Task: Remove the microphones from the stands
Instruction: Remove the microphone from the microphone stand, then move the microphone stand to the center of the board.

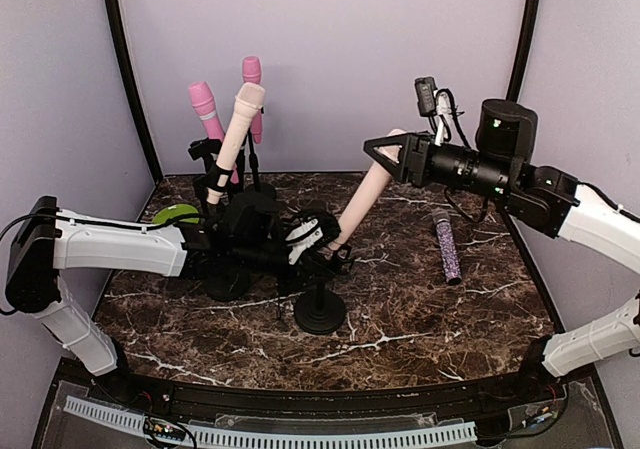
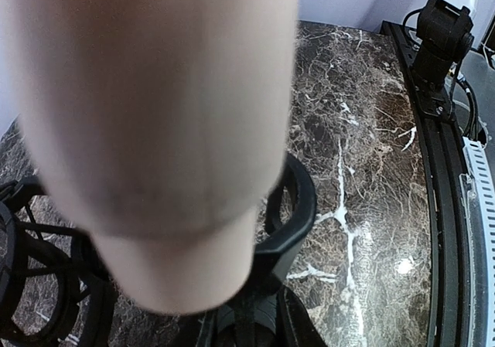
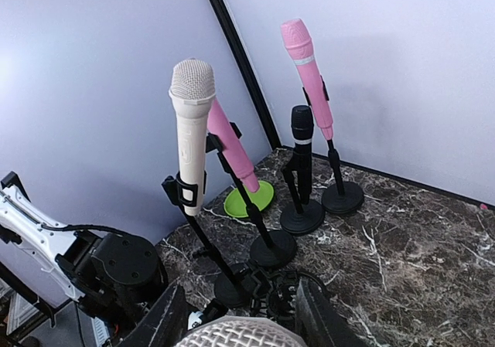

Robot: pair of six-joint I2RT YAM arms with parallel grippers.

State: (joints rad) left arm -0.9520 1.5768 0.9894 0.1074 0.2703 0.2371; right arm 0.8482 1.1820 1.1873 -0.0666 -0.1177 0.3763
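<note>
Marble table [image 1: 430, 314], spare microphones [image 3: 192, 134] near stand [image 1: 320, 312]

The top camera looks down from behind. The left wrist camera sits right against the mic [image 2: 155, 130]. Right wrist and top both show the stands [image 3: 303, 217].

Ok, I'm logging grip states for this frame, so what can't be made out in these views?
- Top view: the left claw blends into the black stand, so open or shut is unreadable.
- Left wrist: the beige microphone fills the lens, blurred, hiding what's behind it.
- Right wrist: the bottom edge cuts off the microphone's head, so whether the right claw presses it cannot be told.
</note>
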